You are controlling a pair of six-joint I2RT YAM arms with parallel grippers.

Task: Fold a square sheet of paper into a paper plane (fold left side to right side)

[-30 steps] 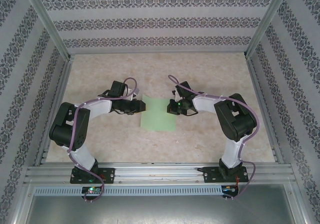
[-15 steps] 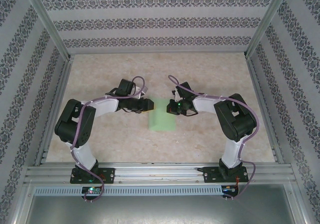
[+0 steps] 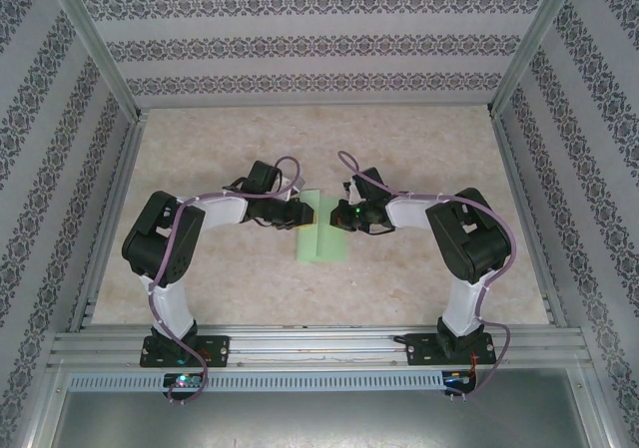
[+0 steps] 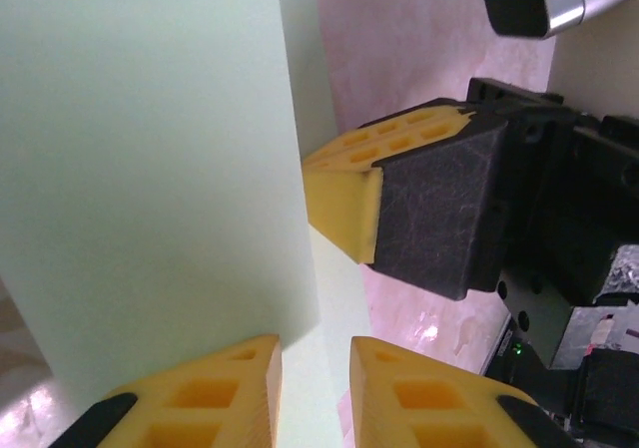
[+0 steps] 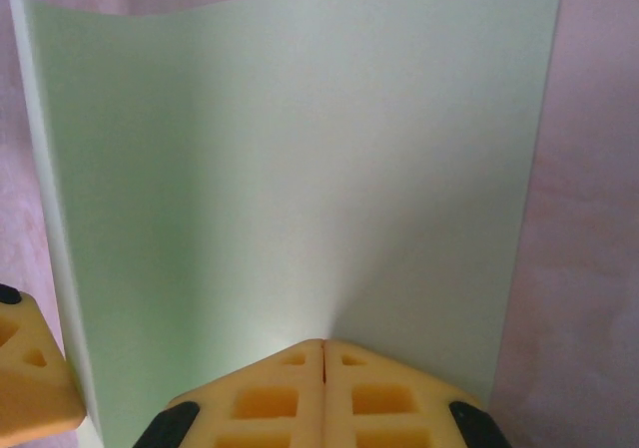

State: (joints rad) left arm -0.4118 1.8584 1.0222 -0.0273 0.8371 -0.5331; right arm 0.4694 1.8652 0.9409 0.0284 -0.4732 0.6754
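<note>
The square sheet of paper (image 3: 325,242) is light green and lies at the table's middle, its left side lifted into a standing flap (image 4: 150,169). My left gripper (image 3: 303,213) is at that flap. In the left wrist view its jaws (image 4: 315,378) stand a little apart, with the flap's edge leaning on the left fingertip (image 4: 215,383) and flat paper showing in the gap. My right gripper (image 3: 342,216) is shut, its closed tips (image 5: 324,346) pressed down on the sheet's right half (image 5: 329,169). Its finger (image 4: 344,204) faces the left gripper closely.
The paper lies on a pale marbled table (image 3: 250,278) with patterned walls on three sides and a metal rail (image 3: 319,343) along the near edge. Both arm bases sit on that rail.
My left gripper has moved right toward the right gripper, raising the paper's left side, so the sheet looks narrower from above. Its jaws have narrowed. The right gripper has stayed put.
</note>
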